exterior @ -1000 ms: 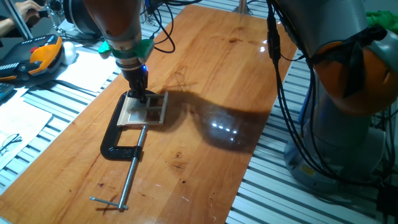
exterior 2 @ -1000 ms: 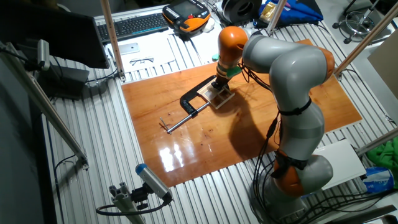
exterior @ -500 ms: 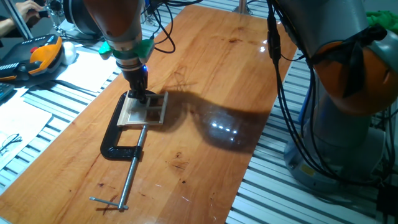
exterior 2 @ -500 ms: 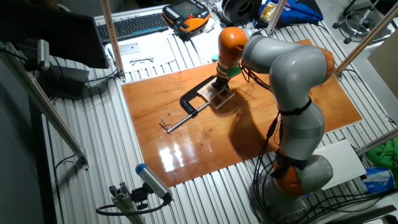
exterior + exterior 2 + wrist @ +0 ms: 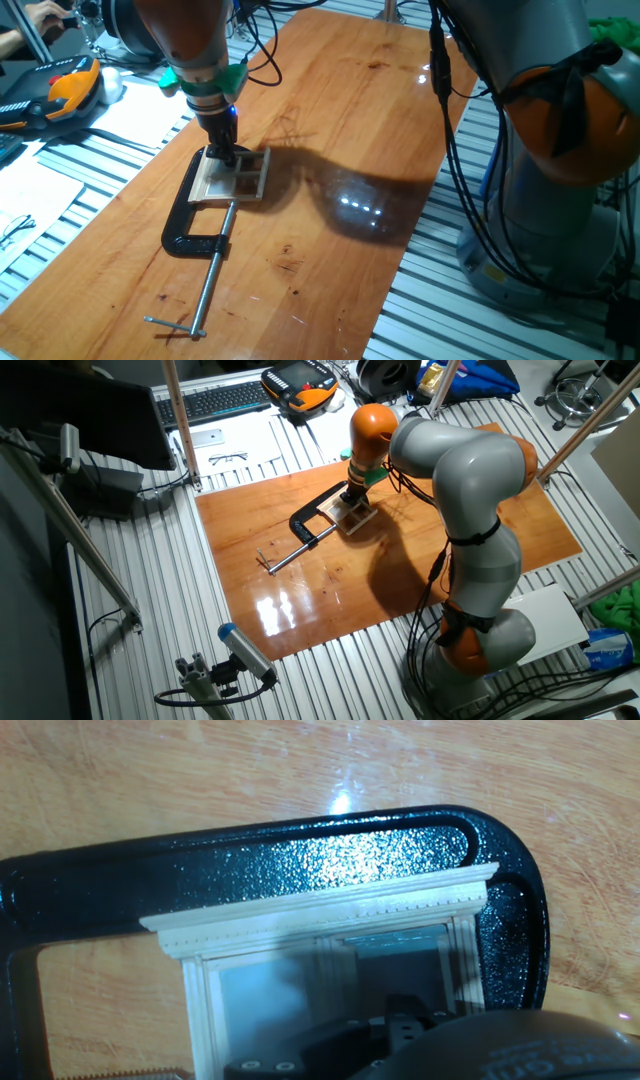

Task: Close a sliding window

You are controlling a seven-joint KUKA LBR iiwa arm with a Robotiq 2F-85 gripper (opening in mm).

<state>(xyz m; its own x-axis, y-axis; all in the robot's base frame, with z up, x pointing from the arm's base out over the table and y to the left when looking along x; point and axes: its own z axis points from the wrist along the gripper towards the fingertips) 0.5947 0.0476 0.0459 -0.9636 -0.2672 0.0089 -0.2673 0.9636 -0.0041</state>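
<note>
The sliding window (image 5: 232, 176) is a small pale-wood frame lying flat on the wooden table, held in the jaw of a black C-clamp (image 5: 188, 232). My gripper (image 5: 226, 154) points straight down, its fingers close together, with the tips on the window's upper part. The other fixed view shows the same: gripper (image 5: 350, 498) on the window (image 5: 353, 513). In the hand view the window frame (image 5: 320, 915) with its clear panes lies against the black clamp (image 5: 300, 850). The dark hand body (image 5: 480, 1050) covers the window's lower part.
The clamp's long steel screw (image 5: 212, 268) runs toward the table's near edge, ending in a crossbar (image 5: 175, 326). An orange and black device (image 5: 72, 88) and papers lie off the table at the left. The robot's base (image 5: 560, 170) stands at the right.
</note>
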